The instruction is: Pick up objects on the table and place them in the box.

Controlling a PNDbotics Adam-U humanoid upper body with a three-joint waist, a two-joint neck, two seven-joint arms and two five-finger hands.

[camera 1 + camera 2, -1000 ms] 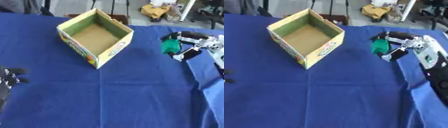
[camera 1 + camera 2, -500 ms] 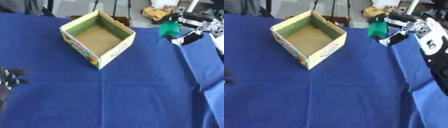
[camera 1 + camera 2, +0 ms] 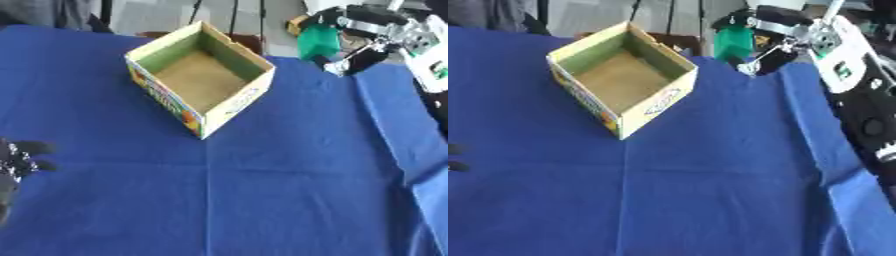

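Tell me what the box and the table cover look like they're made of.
The box looks like matte cardboard: green walls and a brown floor inside, printed colours outside, thin straight walls. The table cover seems to be blue woven cloth, judging by its fold creases and dull finish.

The cardboard box (image 3: 201,77) stands on the table (image 3: 262,190), left of centre toward the far edge. Right of it, the right hand (image 3: 363,30) holds an object (image 3: 317,42) above the table's far edge. The left hand (image 3: 16,162) sits at the near left edge.
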